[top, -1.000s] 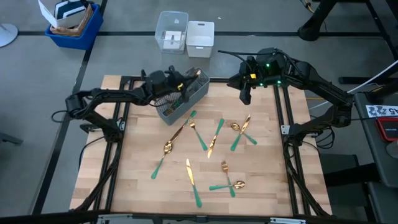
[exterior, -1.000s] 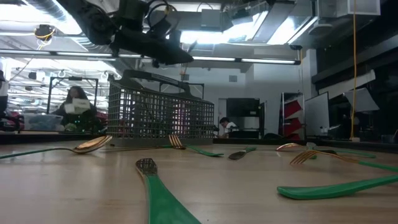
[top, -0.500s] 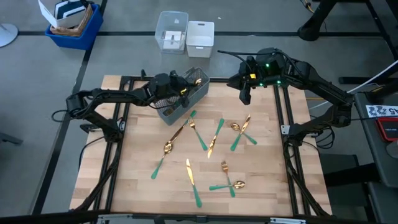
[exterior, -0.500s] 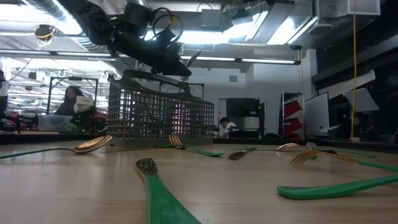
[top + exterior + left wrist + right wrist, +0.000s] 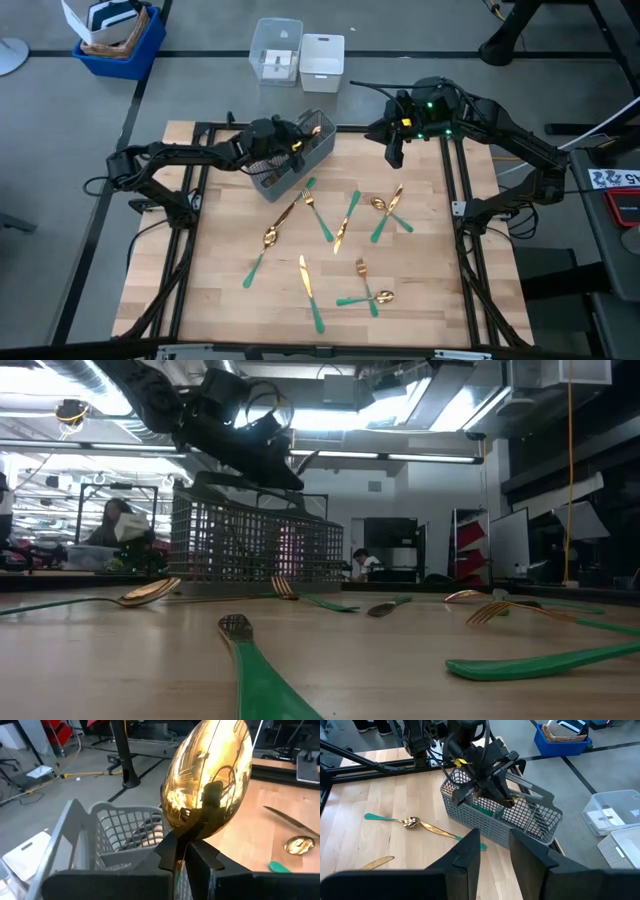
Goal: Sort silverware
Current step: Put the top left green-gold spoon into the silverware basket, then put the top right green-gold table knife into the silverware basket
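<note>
My left gripper hovers over the grey mesh caddy, shut on a spoon whose gold bowl juts out past the fingertips. In the low view this gripper slants down just above the caddy's rim. Several pieces of silverware with gold heads and teal handles lie flat on the wooden table, among them a spoon, a fork and a knife. My right gripper hangs open, high over the table's far right, with nothing between its fingers. My left gripper pinches the spoon at its neck, just behind the bowl, between the two fingers. The fingers come slanting from the table's left, tipped a little downward, and lie along the spoon. The spoon is lifted clear, its bowl over the caddy's open top; its handle is hidden by the gripper.
A clear plastic bin, a white bin and a blue bin sit beyond the table's far edge. Black frame rails run along both sides of the table. The low view shows a person in the room behind the table.
My left gripper has tipped its fingers downward toward the caddy and sunk slightly, and the spoon's bowl has come lower over the caddy with it.
</note>
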